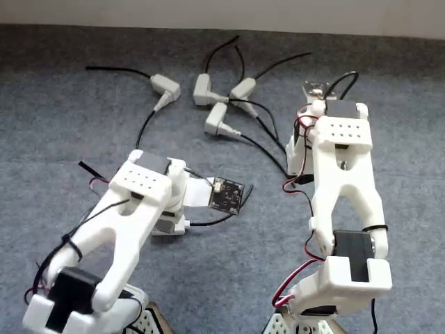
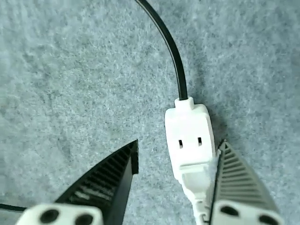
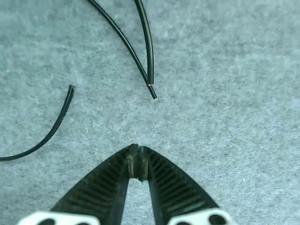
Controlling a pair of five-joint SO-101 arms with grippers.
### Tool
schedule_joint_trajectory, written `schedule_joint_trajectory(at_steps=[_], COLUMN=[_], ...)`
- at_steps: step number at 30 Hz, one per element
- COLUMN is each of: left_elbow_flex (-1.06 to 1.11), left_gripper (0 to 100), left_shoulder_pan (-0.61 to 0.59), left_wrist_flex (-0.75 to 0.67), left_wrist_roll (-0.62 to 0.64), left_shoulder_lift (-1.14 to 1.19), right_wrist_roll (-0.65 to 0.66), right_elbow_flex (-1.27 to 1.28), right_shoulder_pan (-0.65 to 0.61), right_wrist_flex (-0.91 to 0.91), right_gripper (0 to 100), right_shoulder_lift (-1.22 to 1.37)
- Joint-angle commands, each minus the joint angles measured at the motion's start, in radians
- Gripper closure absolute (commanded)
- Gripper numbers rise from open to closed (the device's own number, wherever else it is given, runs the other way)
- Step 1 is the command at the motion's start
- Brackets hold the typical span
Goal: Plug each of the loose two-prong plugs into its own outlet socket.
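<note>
A white outlet socket (image 2: 189,133) with two slots lies flat on the grey carpet, its black cord (image 2: 171,47) running away from it. My left gripper (image 2: 179,145) is open around it, low over the carpet; the socket rests against the grey finger (image 2: 236,178) and stands apart from the black finger (image 2: 110,178). Several white plug and socket pieces lie at the far middle of the carpet, among them (image 1: 165,88), (image 1: 202,89), (image 1: 217,120). My right gripper (image 3: 138,159) is shut on nothing above bare carpet, near loose black cord ends (image 3: 151,86).
The left arm (image 1: 139,188) covers the near left of the carpet and the right arm (image 1: 344,174) stretches up the right side. Black cords (image 1: 268,142) trail between the far pieces and the right arm. Open carpet lies at the far left and far right.
</note>
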Motion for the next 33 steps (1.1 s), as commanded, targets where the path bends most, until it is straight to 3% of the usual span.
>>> schedule_joint_trajectory(at_steps=[1, 4, 13, 18, 25, 30, 33], left_elbow_flex=[-0.191, -0.275, -0.381, -0.372, -0.381, -0.381, -0.381], left_gripper=[74, 74, 74, 75, 75, 75, 83], left_shoulder_pan=[-0.022, -0.033, -0.036, -0.056, -0.051, -0.054, -0.056], left_wrist_flex=[0.098, 0.129, 0.341, 0.324, 0.170, 0.169, 0.166], left_wrist_roll=[-0.052, 0.002, 0.006, 0.006, 0.224, 0.245, 0.242], left_shoulder_lift=[0.128, 0.246, 0.444, 0.475, 0.545, 0.545, 0.545], right_wrist_roll=[0.014, 0.014, 0.014, 0.014, 0.014, 0.014, 0.014], right_elbow_flex=[-0.004, -0.004, -0.004, -0.004, -0.004, -0.004, -0.004], right_shoulder_pan=[0.008, 0.010, 0.010, 0.010, 0.010, 0.010, 0.012], right_wrist_flex=[-0.015, -0.015, -0.015, -0.015, -0.010, -0.010, -0.007], right_gripper=[99.0, 99.0, 99.0, 99.0, 99.0, 99.0, 99.0], right_shoulder_lift=[-0.008, -0.008, -0.008, -0.008, -0.008, -0.010, -0.010])
